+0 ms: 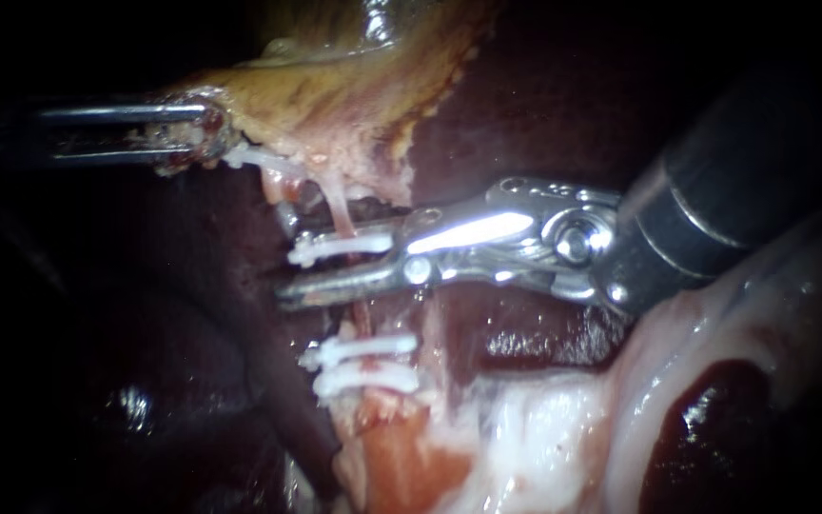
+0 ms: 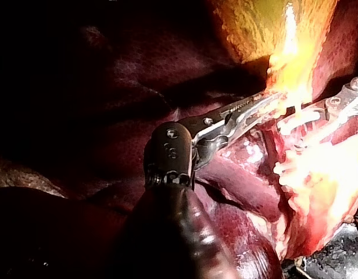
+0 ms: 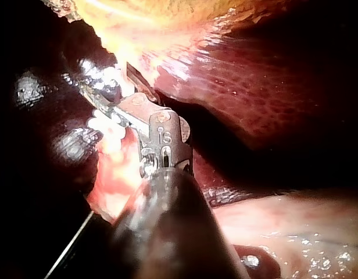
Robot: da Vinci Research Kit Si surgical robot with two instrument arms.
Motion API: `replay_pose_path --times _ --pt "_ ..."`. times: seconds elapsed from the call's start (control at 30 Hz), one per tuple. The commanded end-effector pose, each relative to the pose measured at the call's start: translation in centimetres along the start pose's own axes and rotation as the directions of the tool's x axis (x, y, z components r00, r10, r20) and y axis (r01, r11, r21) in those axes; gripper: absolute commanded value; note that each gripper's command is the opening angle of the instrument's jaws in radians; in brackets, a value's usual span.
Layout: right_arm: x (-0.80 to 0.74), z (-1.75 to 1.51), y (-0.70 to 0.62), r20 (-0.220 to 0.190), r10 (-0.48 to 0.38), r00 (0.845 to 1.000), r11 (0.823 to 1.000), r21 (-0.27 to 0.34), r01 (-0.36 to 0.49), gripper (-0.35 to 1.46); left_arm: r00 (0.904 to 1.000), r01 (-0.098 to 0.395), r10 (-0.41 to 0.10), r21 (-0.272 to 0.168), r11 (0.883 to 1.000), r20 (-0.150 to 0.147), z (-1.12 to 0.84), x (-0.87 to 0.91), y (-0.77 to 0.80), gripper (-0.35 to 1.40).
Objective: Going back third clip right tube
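Your third clip point(image 1: 340, 246), a slim white plastic bar, sits closed across the thin pink right tube point(image 1: 338, 214) just left of centre. It is at about 12 o'clock from the two white plastic clips point(image 1: 363, 347) stacked lower on the same tube. So the placing looks done, and what is left is the retreat.

Your right instrument point(image 1: 311, 271), a shiny metal tip on a dark shaft, comes in from 3 o'clock with its jaws parted and a clear gap between them. The upper jaw lies along the new clip, the lower runs beneath it, and the tube passes through the gap. Judged from that, the withdrawal is barely under way: the jaws must slide out toward 3 o'clock without snagging the clip or dragging the tube.

Your left instrument point(image 1: 187, 143) enters from 9 o'clock with its jaws clamped on the ragged edge of the yellow-tan gallbladder point(image 1: 335, 95). It holds that edge out toward 10 o'clock, over the dark red liver point(image 1: 544, 95).
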Motion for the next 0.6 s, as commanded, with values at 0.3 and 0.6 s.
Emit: replay_pose_path --times 0.3,0.6 --pt "0.01 -0.06 0.10 -0.029 -0.074 0.997 0.996 -0.054 0.073 0.49 1.0000 0.000 0.000 0.001 1.000 0.000 0.00 0.00 0.02 -0.35" --pt "-0.19 -0.50 -0.13 -0.017 -0.424 0.905 0.899 -0.132 0.419 0.50 1.0000 -0.001 0.001 0.003 1.000 -0.001 -0.02 -0.01 0.03 -0.35"
